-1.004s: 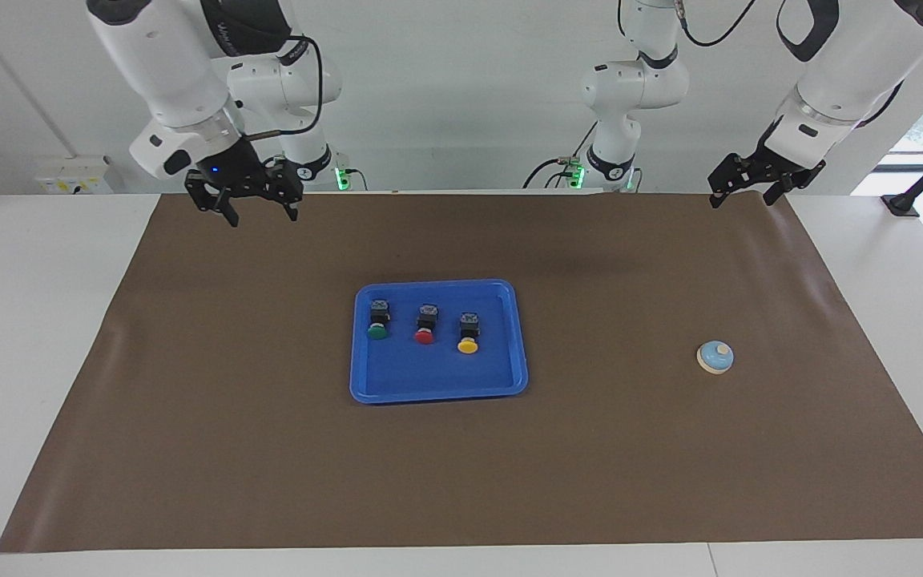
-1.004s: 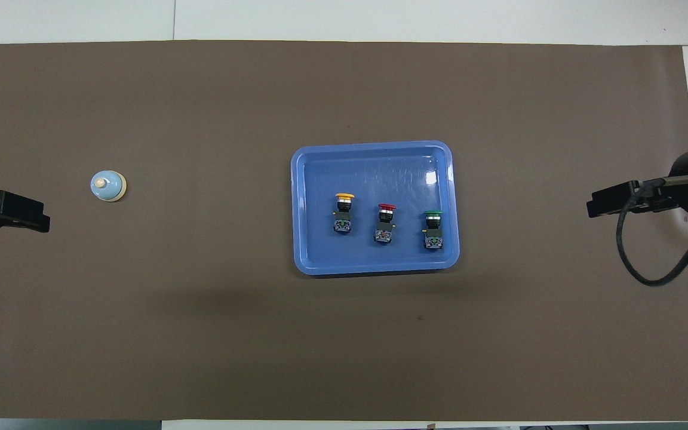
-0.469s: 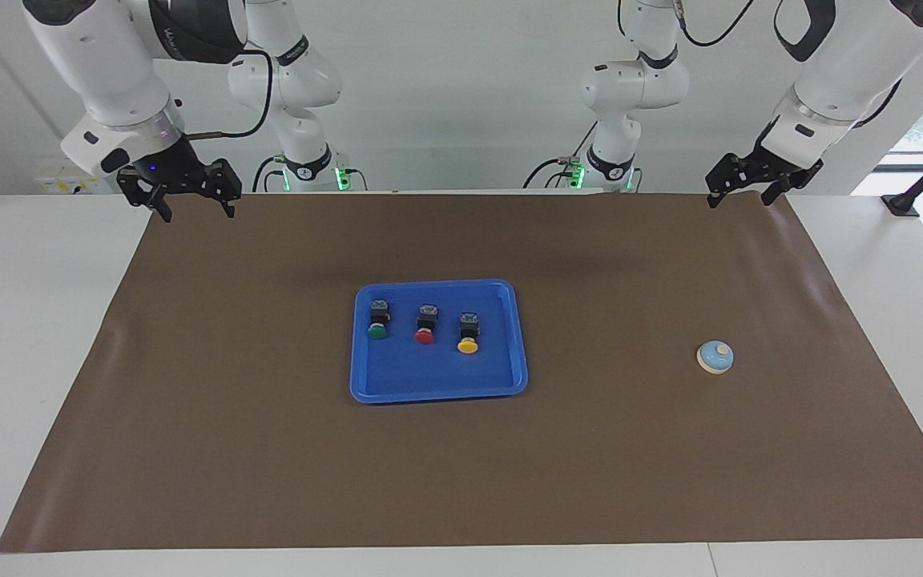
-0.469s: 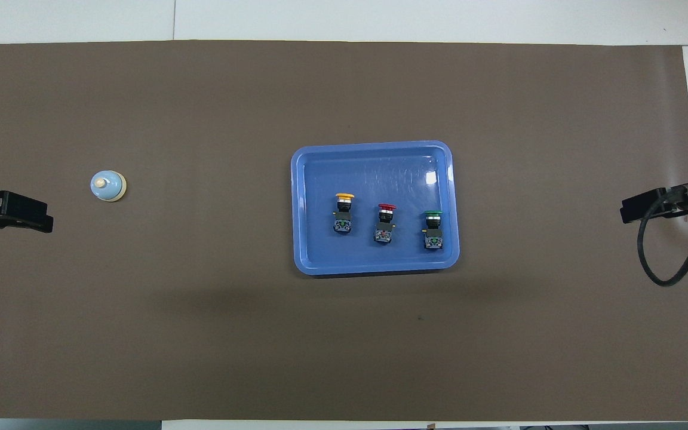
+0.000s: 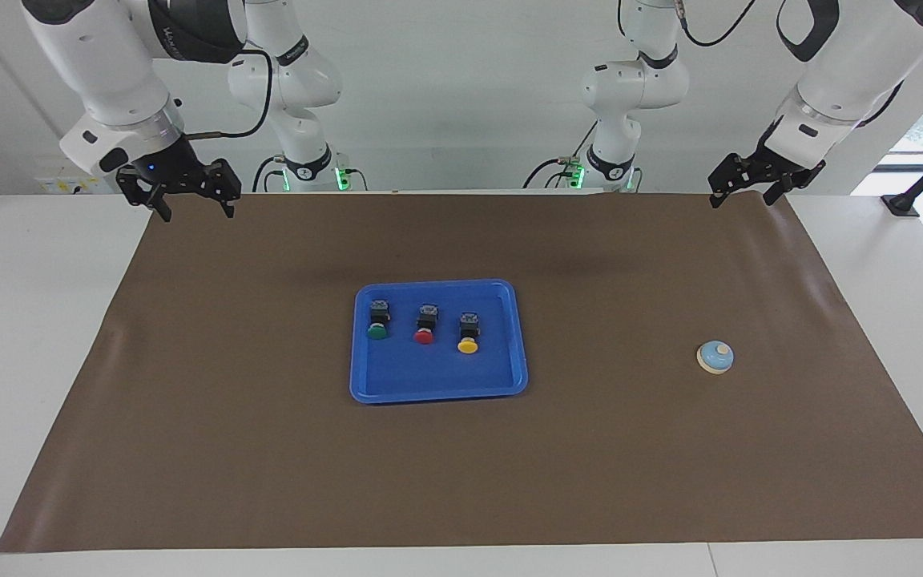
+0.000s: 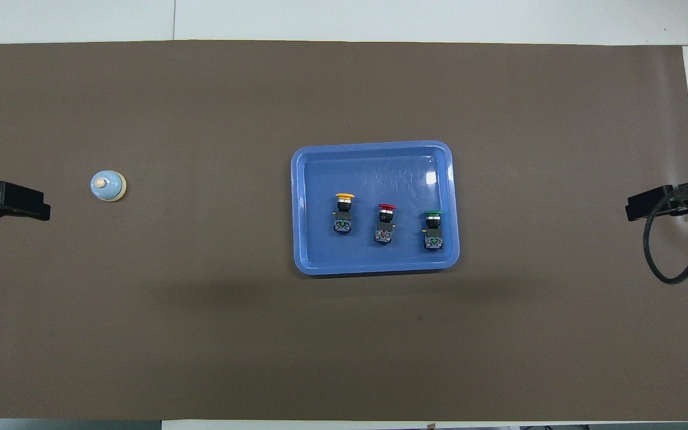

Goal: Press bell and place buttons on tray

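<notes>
Tray: we see the bright blue tray (image 5: pixel 437 383) flat on the brown mat (image 5: pixel 269 449), about midway between the two arms' ends of the worktop (image 5: pixel 29 320).
Buttons: all three lie in the tray in a row, apart from one another, caps pointing away from the robots. The green button (image 5: pixel 378 324) is toward the right arm's end, the red button (image 5: pixel 425 325) in the middle, the yellow button (image 5: pixel 469 334) toward the left arm's end.
Bell: we find the light blue bell (image 5: pixel 715 357) on the mat, well apart from the tray, toward the left arm's end.
Left gripper: the left gripper (image 5: pixel 742 195) hangs over the mat at its own end, about midway between front and back, fingers released and holding nothing.
Right gripper: the right gripper (image 5: pixel 195 211) hangs over the mat at its own end, about midway between front and back, fingers spread, nothing between them.
</notes>
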